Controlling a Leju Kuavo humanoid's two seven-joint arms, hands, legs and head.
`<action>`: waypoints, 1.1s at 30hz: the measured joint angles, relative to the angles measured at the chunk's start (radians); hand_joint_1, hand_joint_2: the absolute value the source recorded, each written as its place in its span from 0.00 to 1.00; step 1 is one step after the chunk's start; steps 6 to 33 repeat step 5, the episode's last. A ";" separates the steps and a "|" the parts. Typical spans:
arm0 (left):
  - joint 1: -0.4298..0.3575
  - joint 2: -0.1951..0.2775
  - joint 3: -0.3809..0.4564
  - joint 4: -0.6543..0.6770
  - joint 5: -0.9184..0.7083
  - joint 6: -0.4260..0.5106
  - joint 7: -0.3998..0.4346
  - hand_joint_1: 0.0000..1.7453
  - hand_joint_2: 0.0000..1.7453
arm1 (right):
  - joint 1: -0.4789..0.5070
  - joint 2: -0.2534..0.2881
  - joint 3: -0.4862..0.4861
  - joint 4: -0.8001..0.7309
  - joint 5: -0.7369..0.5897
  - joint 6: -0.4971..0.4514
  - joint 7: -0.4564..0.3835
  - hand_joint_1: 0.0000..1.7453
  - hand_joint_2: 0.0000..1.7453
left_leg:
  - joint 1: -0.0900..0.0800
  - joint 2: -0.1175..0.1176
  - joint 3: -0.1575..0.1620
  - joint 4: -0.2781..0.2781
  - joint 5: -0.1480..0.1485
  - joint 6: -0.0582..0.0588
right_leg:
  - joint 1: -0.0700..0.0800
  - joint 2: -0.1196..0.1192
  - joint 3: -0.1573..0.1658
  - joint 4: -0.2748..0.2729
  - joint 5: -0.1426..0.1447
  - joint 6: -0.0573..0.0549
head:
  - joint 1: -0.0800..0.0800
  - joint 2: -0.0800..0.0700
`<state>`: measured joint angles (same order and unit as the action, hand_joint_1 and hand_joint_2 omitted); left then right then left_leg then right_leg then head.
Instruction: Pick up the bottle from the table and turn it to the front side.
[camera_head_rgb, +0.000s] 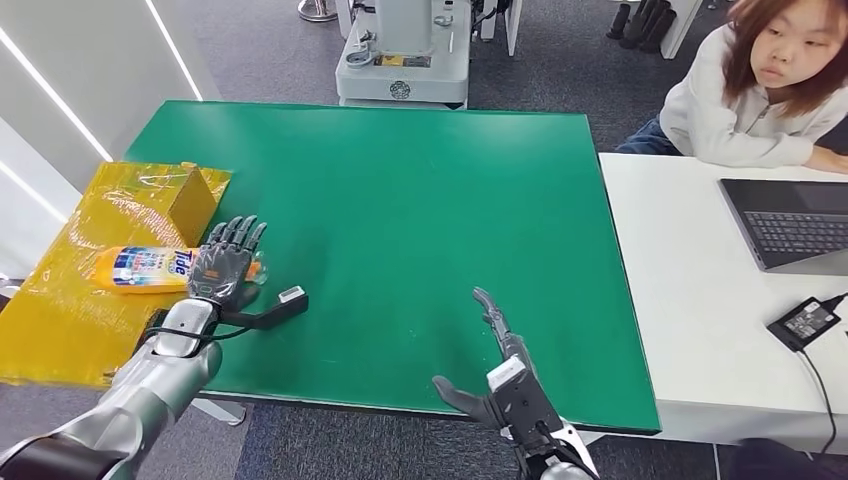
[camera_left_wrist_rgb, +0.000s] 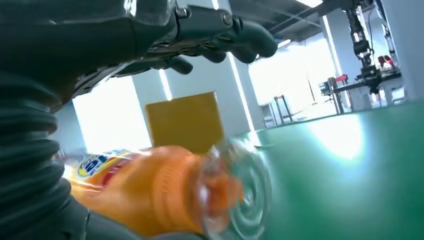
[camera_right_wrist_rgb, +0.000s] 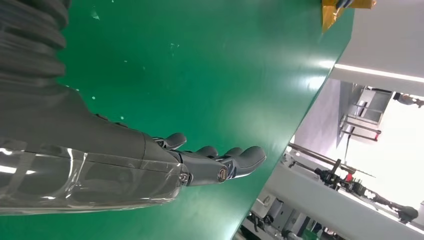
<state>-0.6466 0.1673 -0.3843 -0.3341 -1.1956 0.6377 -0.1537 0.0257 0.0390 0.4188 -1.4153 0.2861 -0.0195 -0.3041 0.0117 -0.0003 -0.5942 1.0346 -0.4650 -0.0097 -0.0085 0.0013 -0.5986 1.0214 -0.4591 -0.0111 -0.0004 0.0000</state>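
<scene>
An orange bottle (camera_head_rgb: 140, 268) with a blue and white label lies on its side on a yellow sheet (camera_head_rgb: 60, 310) at the left edge of the green table (camera_head_rgb: 400, 180). My left hand (camera_head_rgb: 225, 262) is over its cap end, fingers stretched out and apart. In the left wrist view the bottle (camera_left_wrist_rgb: 150, 190) with its clear cap lies just under the palm, and the fingers (camera_left_wrist_rgb: 220, 35) reach out above it without closing on it. My right hand (camera_head_rgb: 495, 370) hovers open near the table's front edge, fingers extended (camera_right_wrist_rgb: 220, 167) over bare green surface.
A yellow box (camera_head_rgb: 190, 200) stands on the sheet just behind the bottle. To the right is a white table (camera_head_rgb: 690, 300) with a laptop (camera_head_rgb: 790, 220) and a power adapter (camera_head_rgb: 805, 320); a person (camera_head_rgb: 760, 90) sits behind it. A grey machine (camera_head_rgb: 405, 50) stands beyond the far edge.
</scene>
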 joint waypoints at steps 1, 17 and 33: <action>0.008 -0.025 0.032 -0.017 0.049 0.004 -0.055 0.00 1.00 | 0.001 0.000 -0.002 -0.002 0.000 0.000 0.000 0.00 1.00 | 0.000 0.000 0.000 0.000 0.000 0.000 | 0.000 0.000 0.000 0.000 0.000 0.000 | 0.000 0.000; 0.045 -0.108 0.122 -0.100 0.160 0.016 -0.176 0.00 1.00 | 0.004 0.000 -0.011 -0.004 0.000 -0.006 0.000 0.00 1.00 | -0.001 -0.001 0.000 0.000 0.000 0.000 | -0.001 0.000 0.000 0.000 0.000 0.000 | 0.000 0.000; 0.045 -0.108 0.122 -0.100 0.160 0.016 -0.176 0.00 1.00 | 0.004 0.000 -0.011 -0.004 0.000 -0.006 0.000 0.00 1.00 | -0.001 -0.001 0.000 0.000 0.000 0.000 | -0.001 0.000 0.000 0.000 0.000 0.000 | 0.000 0.000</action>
